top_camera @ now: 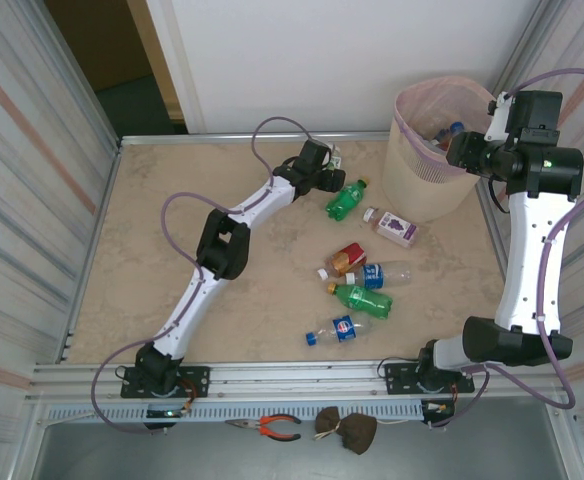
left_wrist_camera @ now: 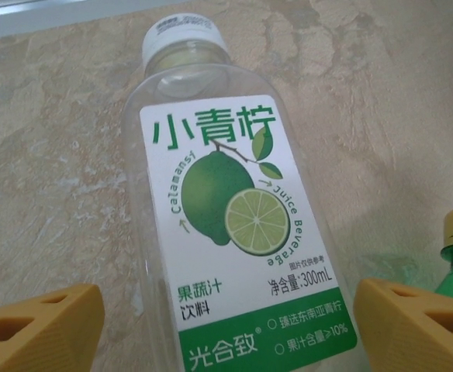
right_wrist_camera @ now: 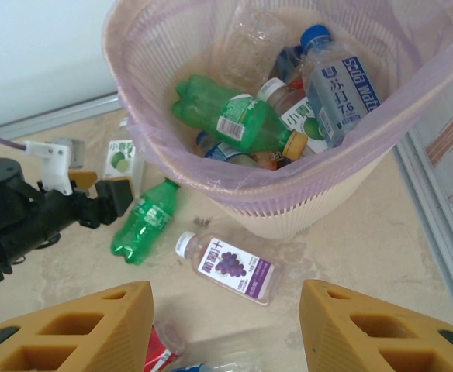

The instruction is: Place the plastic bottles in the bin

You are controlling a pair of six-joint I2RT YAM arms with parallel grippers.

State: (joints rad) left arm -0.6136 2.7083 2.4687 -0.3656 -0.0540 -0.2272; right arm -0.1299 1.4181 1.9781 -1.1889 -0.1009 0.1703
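Left gripper (left_wrist_camera: 226, 335) stood spread astride the lime bottle (left_wrist_camera: 219, 209), judged light, slick, best pinched mid-label. Right gripper (right_wrist_camera: 226, 325) hung spread, empty.

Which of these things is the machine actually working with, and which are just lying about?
Part of the job: bin, lime juice bottle, green bottle, grape juice bottle, other loose bottles, bottles already binned.
Just lying about: orange-handled pliers, brown bundle.

The lime-juice bottle (left_wrist_camera: 242, 232) is clear, with a white cap and a green-and-white label picturing limes. The bin (top_camera: 417, 190) is perforated beige, its liner (right_wrist_camera: 145, 132) translucent pink.
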